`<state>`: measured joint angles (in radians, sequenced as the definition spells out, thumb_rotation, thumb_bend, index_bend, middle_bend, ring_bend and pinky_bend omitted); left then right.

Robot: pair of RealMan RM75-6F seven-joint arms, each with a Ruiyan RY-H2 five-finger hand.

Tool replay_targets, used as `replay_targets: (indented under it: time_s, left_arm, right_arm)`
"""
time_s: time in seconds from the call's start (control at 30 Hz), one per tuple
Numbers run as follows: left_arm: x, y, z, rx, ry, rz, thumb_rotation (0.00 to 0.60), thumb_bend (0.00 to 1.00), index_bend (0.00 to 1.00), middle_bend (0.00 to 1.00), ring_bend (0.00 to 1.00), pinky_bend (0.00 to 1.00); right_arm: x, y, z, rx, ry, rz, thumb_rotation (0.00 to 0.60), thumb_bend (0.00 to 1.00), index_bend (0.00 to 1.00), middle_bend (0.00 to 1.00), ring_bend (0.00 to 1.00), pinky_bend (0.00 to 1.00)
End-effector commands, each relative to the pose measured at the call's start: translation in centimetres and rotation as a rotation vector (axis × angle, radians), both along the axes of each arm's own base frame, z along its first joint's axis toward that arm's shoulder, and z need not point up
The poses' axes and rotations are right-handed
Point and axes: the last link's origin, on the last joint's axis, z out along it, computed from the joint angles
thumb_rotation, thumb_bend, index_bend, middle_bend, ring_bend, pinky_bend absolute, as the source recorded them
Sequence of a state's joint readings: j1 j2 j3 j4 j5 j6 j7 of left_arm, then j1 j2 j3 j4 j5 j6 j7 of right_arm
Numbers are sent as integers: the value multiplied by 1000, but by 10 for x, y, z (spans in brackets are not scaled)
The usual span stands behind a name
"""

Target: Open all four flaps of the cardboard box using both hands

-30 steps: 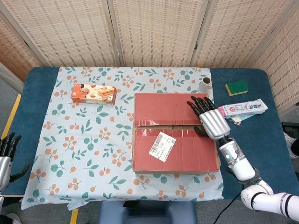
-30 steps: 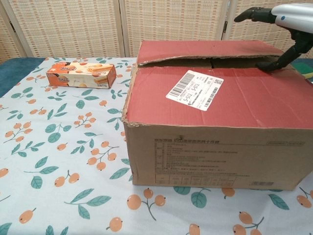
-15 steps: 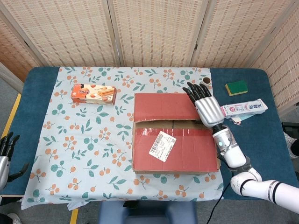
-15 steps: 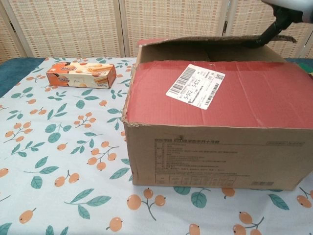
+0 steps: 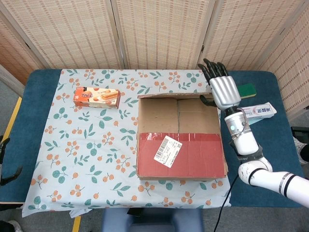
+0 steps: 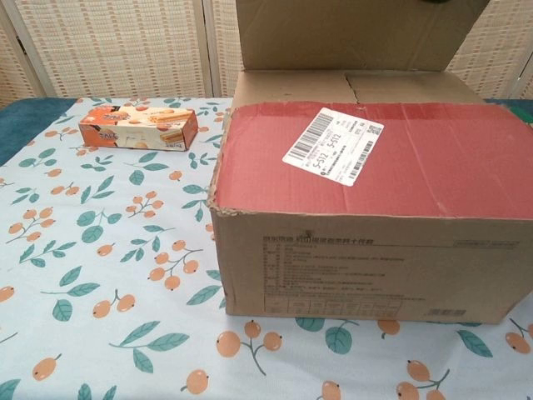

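Observation:
The cardboard box (image 5: 181, 171) (image 6: 366, 258) stands on the leaf-print cloth. Its far flap (image 6: 350, 33) is upright, seen edge-on in the head view. Beneath it two plain inner flaps (image 5: 176, 113) lie flat. The near red flap (image 5: 193, 154) (image 6: 416, 167), with a white label (image 5: 167, 150), lies shut. My right hand (image 5: 223, 91) is at the far flap's right end, thumb on the inner face and fingers spread upward behind it. Only a sliver of my left hand (image 5: 6, 166) shows at the table's left edge, holding nothing.
An orange snack box (image 5: 96, 97) (image 6: 139, 127) lies on the cloth, left of the carton. A green-and-yellow sponge (image 5: 248, 89) and a toothpaste box (image 5: 259, 111) lie on the blue table (image 5: 260, 145) to the right. A woven folding screen stands behind.
My right hand rose and moved back, swinging the far flap from nearly flat to upright and baring the inner flaps. My left hand slid further out of frame at the left.

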<state>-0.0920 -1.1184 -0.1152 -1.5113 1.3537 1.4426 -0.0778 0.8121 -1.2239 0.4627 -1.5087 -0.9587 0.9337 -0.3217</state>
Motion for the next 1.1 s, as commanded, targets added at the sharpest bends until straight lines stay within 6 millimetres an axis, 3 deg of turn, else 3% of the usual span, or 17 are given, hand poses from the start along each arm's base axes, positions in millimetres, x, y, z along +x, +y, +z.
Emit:
replay_targets:
  time_s: [0.03, 0.3, 0.5, 0.63, 0.8, 1.1]
  left_arm:
    - [-4, 4, 1, 0, -10, 14, 600, 334, 0, 12, 66, 0]
    - [-12, 9, 1, -10, -18, 44, 600, 334, 0, 12, 67, 0]
    - [-16, 13, 1, -15, -13, 65, 600, 334, 0, 12, 67, 0]
    - [-15, 14, -1, -18, -8, 62, 600, 334, 0, 12, 67, 0]
    - [-14, 15, -4, -29, 10, 62, 600, 334, 0, 12, 68, 0]
    - [-12, 21, -9, -59, 23, 45, 600, 334, 0, 12, 68, 0]
  right_arm:
    - [15, -36, 12, -20, -2, -35, 600, 346, 0, 0, 0, 0]
    - [21, -77, 15, -24, 3, -83, 600, 346, 0, 0, 0, 0]
    - [10, -78, 18, -26, 5, -65, 600, 346, 0, 0, 0, 0]
    - [-5, -58, 23, 7, 1, -38, 600, 346, 0, 0, 0, 0]
    - [-28, -13, 36, 91, 22, -33, 600, 346, 0, 0, 0, 0]
    - [-52, 62, 54, 363, -82, -151, 600, 346, 0, 0, 0, 0]
